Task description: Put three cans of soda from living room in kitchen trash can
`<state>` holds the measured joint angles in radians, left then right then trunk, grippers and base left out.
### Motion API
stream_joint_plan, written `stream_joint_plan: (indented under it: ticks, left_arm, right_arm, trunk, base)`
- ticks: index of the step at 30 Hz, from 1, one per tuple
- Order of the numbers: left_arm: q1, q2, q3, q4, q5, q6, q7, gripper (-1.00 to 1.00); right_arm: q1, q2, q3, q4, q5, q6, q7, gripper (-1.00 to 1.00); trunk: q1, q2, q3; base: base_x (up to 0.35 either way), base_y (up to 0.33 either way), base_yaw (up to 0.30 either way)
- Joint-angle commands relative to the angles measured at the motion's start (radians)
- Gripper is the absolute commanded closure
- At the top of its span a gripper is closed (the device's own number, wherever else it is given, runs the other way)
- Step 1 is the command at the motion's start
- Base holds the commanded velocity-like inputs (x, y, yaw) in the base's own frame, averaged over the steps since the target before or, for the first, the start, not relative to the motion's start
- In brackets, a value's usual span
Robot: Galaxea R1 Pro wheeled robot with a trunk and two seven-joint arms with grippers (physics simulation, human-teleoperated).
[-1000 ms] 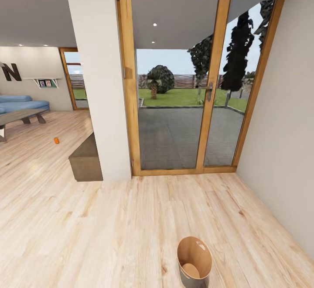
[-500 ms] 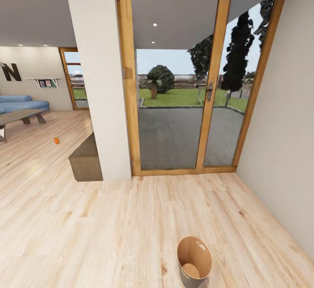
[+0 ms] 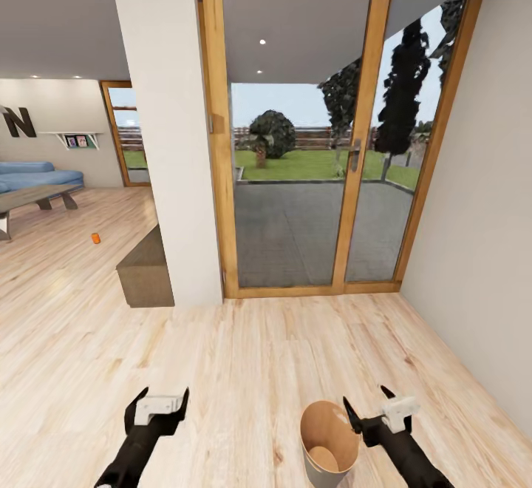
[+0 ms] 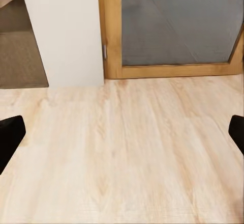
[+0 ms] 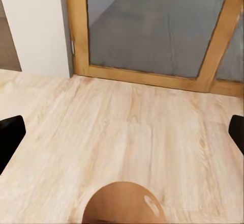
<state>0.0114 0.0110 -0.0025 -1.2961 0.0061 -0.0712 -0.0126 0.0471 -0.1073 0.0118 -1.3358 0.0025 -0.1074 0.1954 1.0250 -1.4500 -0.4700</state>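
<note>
Standing upright — tash can [image 3: 329,444], mouth upward; both pincers spread.

Bare pale wood floor [image 3: 244,370] lies open from 10 to 1 o'clock. A white square pillar [image 3: 166,126] and low brown bench [image 3: 145,270] obstruct 11 o'clock; a wood-framed glass door [image 3: 310,126] closes 12 o'clock.

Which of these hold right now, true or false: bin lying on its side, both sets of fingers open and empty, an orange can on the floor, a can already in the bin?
1. The bin lies on its side. False: it stands upright.
2. The left gripper and right gripper have fingers spread, holding nothing. True.
3. An orange can stands on the floor far off near the coffee table. True.
4. A can sits inside the bin. False: none visible inside.
</note>
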Motion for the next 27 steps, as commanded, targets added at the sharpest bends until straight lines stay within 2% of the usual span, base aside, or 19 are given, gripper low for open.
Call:
stream_joint_plan:
  ticks: [1,2,5,6,7,8,11,17,27]
  left_arm:
    - [0.009,0.0,0.0,-0.009,0.0,-0.017,0.0,-1.0]
    - [0.019,0.0,0.0,-0.015,0.0,-0.035,0.0,-1.0]
    - [0.055,0.002,0.001,-0.018,-0.006,-0.08,-0.001,-1.0]
    - [0.068,0.003,0.002,-0.007,-0.01,-0.098,-0.001,-1.0]
    - [0.073,0.004,0.002,0.003,-0.01,-0.104,-0.001,-1.0]
    - [0.08,0.005,0.002,0.026,-0.009,-0.115,0.0,-1.0]
    - [0.088,0.006,0.002,0.061,-0.009,-0.13,0.0,-1.0]
    - [0.089,0.006,0.001,0.091,-0.011,-0.135,0.0,-1.0]
    - [0.09,0.005,0.001,0.133,-0.012,-0.137,0.002,-1.0]
  right_arm:
    - [0.027,-0.001,-0.017,-0.023,-0.001,-0.006,0.006,-1.0]
    - [0.056,-0.001,-0.036,-0.044,-0.001,-0.014,0.013,-1.0]
    - [0.142,-0.002,-0.152,-0.08,-0.004,-0.089,0.093,-1.0]
    - [0.174,-0.002,-0.224,-0.073,-0.005,-0.123,0.146,-1.0]
    - [0.184,-0.002,-0.257,-0.055,-0.006,-0.136,0.172,-1.0]
    - [0.199,-0.002,-0.315,-0.01,-0.006,-0.157,0.221,-1.0]
    - [0.216,0.002,-0.388,0.048,-0.007,-0.187,0.285,-1.0]
    - [0.222,0.008,-0.414,0.069,-0.007,-0.199,0.307,-1.0]
    - [0.223,0.012,-0.425,0.071,-0.008,-0.202,0.309,-1.0]
  trunk:
    - [0.0,0.0,0.0]
    - [0.0,0.0,0.0]
    - [0.0,0.0,0.0]
    - [0.0,0.0,0.0]
    - [0.0,0.0,0.0]
    - [0.0,0.0,0.0]
    - [0.0,0.0,0.0]
    - [0.0,0.0,0.0]
    - [0.0,0.0,0.0]
  base:
    - [0.0,0.0,0.0]
    - [0.0,0.0,0.0]
    - [0.0,0.0,0.0]
    - [0.0,0.0,0.0]
    - [0.0,0.0,0.0]
    - [0.0,0.0,0.0]
    - [0.0,0.0,0.0]
    - [0.0,0.0,0.0]
    - [0.0,0.0,0.0]
